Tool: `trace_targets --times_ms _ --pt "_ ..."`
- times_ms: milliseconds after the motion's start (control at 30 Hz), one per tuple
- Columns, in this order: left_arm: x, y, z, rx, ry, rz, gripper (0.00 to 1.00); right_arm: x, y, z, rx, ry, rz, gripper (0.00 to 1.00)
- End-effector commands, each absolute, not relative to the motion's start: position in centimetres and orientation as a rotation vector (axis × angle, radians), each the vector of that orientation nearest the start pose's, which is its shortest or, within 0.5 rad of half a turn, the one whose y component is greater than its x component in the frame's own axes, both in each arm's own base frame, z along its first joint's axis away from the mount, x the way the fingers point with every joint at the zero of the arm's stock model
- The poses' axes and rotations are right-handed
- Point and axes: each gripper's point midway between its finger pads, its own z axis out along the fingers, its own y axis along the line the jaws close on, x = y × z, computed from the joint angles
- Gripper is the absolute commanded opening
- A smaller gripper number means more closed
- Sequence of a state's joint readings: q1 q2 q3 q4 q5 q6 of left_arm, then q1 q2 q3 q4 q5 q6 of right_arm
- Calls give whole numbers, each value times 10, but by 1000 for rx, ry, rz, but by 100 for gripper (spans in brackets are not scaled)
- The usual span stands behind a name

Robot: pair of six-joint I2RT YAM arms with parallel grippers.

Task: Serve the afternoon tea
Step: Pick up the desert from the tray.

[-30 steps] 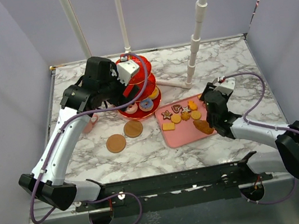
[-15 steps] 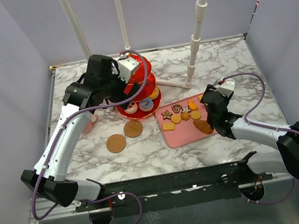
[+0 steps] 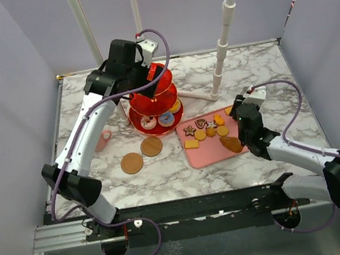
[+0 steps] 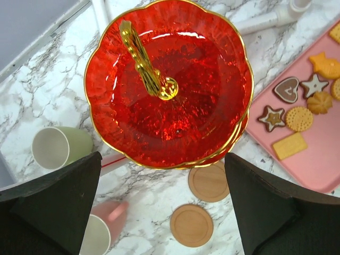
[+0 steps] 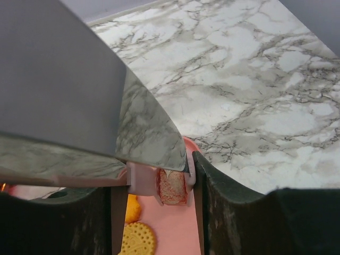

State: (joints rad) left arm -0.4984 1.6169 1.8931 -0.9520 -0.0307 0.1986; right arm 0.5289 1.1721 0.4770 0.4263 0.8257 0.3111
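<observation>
We see left gripper (image 4: 162, 156) wide open, empty, above stand (image 4: 202, 79). Right gripper (image 5: 171, 179) pinches shiny metal utensil over tray (image 3: 210, 153). Stand partly filled; green mug (image 4: 56, 146), pink mug (image 4: 98, 234) off 2 coasters (image 4: 209, 183).

marble table (image 3: 265, 73) | red stand (image 4: 202, 106), pink tray (image 3: 209, 152), two coasters (image 3: 132, 163) (image 3: 152, 146), green mug (image 4: 56, 147), pink mug (image 4: 98, 234)

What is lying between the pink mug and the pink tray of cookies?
Two brown round coasters, slightly apart, shown in the top and left wrist views.

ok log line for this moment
left gripper: open above translucent red three-tier stand | right gripper: shut on shiny metal utensil over pink tray
</observation>
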Motion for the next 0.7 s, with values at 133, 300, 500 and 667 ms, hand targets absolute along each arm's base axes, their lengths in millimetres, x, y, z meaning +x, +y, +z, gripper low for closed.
trace_targets --times_ms 133,300,500,667 --pt "413 -196 321 487 2137 -128 99 336 75 178 241 1671 -28 28" --pt "429 -203 326 450 2100 -137 96 333 78 184 221 1659 6 28" --pt "444 -213 340 439 2049 -160 68 333 85 192 193 1647 48 28" --pt "448 -217 344 439 2036 -172 49 331 86 195 191 1638 64 28"
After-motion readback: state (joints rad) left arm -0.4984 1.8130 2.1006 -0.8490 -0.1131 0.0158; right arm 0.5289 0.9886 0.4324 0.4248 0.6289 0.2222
